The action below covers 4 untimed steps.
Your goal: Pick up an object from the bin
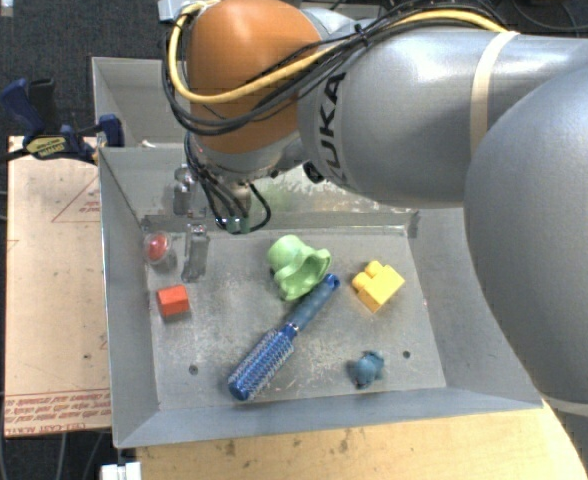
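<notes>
In the grey bin [134,388] a blue hairbrush [274,348] is lying at six o'clock, a yellow block [378,285] at three, an orange cube [173,301] at nine, and farther back at ten the gripper [186,258] is hanging beside a small red ball [157,248], whether wide or narrow I cannot tell.

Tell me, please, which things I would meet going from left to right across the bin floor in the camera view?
Orange-red cube → blue hairbrush → yellow block. Left out for overlap: small red ball, green toy, small blue thing.
</notes>
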{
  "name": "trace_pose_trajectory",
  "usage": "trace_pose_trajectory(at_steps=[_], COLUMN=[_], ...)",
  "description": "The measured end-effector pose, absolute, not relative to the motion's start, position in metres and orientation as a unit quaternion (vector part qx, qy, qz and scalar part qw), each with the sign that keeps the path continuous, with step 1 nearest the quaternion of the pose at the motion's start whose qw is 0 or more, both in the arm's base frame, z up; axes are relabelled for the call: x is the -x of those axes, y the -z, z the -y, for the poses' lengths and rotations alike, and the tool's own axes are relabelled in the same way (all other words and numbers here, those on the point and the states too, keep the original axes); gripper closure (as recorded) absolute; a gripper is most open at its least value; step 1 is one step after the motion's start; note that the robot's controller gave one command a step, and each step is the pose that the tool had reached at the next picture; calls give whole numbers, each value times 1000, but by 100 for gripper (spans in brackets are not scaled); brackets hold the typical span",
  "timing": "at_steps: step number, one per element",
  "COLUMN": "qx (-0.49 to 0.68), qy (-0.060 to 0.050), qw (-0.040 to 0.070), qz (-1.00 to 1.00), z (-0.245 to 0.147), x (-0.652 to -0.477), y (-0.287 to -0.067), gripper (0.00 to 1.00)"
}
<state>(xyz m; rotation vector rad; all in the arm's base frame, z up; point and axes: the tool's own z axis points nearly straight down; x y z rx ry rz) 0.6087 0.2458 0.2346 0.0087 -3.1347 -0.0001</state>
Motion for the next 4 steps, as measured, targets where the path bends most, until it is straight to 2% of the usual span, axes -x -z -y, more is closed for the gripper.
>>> trace_pose_trajectory(at_steps=[1, 2, 3, 4], qx=[-54, -163, -164, -153], qy=[-2, -1, 1, 0], qw=[3, 4, 0, -4], qz=[999, 987, 986, 988], z=[-168, -83, -87, -90], x=[-577, -517, -519, -517], y=[-176, -79, -82, -177], gripper=[0, 0, 100, 100])
